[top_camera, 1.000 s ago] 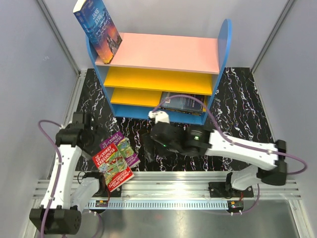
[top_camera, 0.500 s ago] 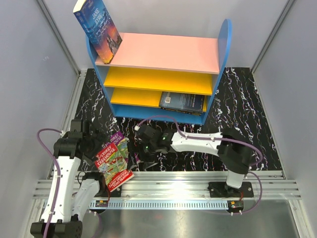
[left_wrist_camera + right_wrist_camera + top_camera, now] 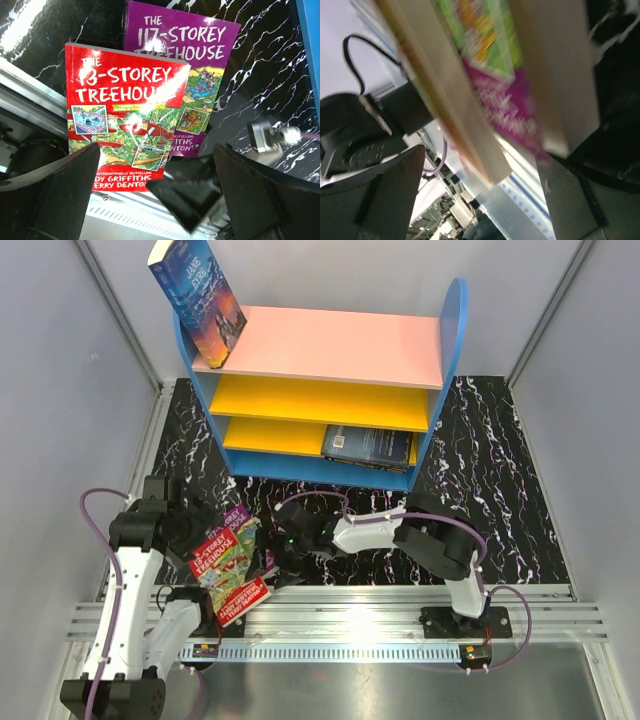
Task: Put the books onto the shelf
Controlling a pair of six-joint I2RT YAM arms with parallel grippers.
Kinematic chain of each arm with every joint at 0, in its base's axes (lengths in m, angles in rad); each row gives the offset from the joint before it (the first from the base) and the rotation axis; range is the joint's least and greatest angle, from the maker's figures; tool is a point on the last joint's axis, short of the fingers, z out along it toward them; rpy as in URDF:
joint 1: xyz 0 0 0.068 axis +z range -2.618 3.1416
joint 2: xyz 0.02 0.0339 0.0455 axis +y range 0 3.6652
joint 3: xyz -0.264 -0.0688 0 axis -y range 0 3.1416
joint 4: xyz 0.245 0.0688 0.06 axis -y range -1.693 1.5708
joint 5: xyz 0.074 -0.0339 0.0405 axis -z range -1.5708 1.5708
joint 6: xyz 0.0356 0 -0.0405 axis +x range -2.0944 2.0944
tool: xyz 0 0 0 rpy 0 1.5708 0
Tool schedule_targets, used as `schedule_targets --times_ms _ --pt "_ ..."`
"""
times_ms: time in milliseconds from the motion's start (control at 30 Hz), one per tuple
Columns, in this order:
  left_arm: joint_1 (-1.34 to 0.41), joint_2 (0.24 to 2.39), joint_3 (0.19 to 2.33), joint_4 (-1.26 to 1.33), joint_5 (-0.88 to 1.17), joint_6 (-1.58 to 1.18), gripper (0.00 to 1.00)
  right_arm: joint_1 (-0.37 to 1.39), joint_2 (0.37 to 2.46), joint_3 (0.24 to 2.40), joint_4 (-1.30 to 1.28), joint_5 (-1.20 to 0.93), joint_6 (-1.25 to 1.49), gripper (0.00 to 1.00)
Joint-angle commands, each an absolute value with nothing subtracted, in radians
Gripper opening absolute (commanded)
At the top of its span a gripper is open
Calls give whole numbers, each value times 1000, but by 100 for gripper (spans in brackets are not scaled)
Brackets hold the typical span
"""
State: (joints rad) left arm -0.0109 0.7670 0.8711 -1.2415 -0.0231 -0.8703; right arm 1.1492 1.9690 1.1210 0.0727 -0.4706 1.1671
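Top external: bench carries shelf at far edge. Jane Eyre stands on pink top board's left end; dark blue book lies on lower yellow board, right end. Near-left corner: red Treehouse overlaps purple Treehouse. Beside them, left hand spread; right hand spread, book edges between its fingers.

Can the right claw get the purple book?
Probably yes. The right claw is open right at the edge of the purple book, and the red book lying on top covers only part of it.
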Motion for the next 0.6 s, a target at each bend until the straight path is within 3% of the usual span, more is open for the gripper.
schedule_targets --times_ms 0,233,300,567 --pt "-9 804 942 -1212 -5 -807 99 1141 2026 1182 163 -495 1212 97" --pt "-8 838 962 -1193 -5 -775 99 1144 2056 1200 199 -488 1238 88" --pt "-8 838 959 -1190 -6 -772 99 1150 2049 1204 198 -495 1247 77" --pt "-8 822 937 -1172 -5 -779 99 1204 1996 1218 160 -517 1238 49"
